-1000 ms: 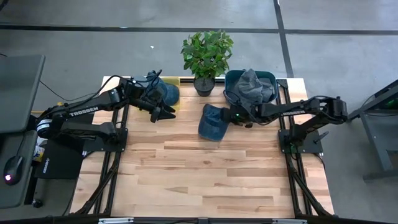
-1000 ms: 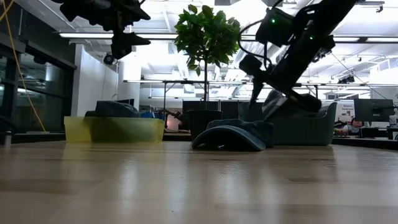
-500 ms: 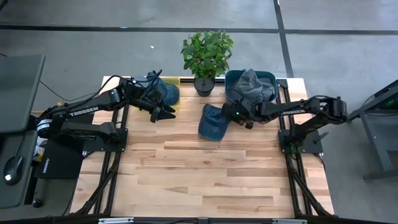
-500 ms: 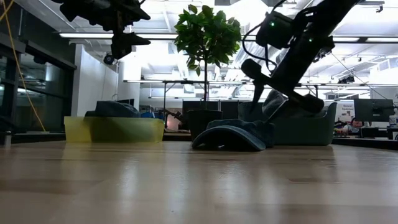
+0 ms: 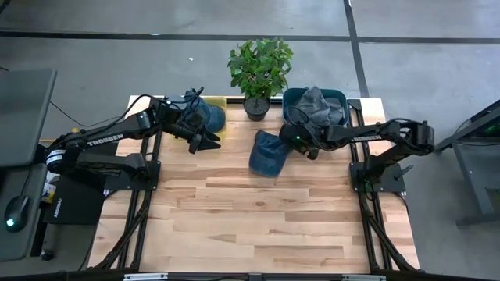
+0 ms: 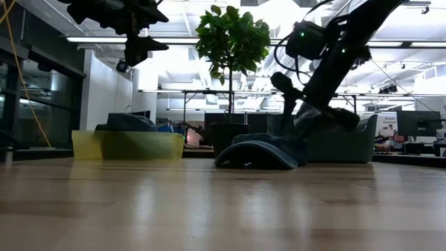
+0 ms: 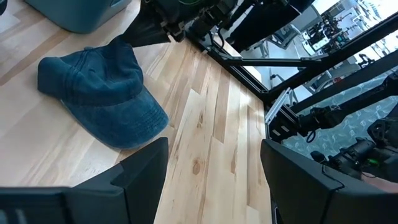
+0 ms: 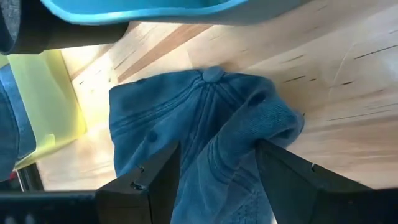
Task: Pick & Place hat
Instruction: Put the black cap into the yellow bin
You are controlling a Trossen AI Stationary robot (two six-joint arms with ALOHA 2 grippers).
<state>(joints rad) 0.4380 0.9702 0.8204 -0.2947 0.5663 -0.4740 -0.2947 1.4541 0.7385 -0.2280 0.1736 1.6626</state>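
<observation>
Lying loose on the table (image 5: 234, 211) at frame centre, 1 blue hat (image 5: 266, 153) awaits pickup, the right gripper (image 5: 291, 141) hovering beside it with jaws apart while the left gripper (image 5: 205, 143), also parted, waits upper left.

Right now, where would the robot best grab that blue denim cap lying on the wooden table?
Probably the soft crown of the blue denim cap, on the side toward the teal bin. The fabric bunches into a raised fold there, and the right gripper hangs open just above it. The flat brim offers less to pinch.
</observation>
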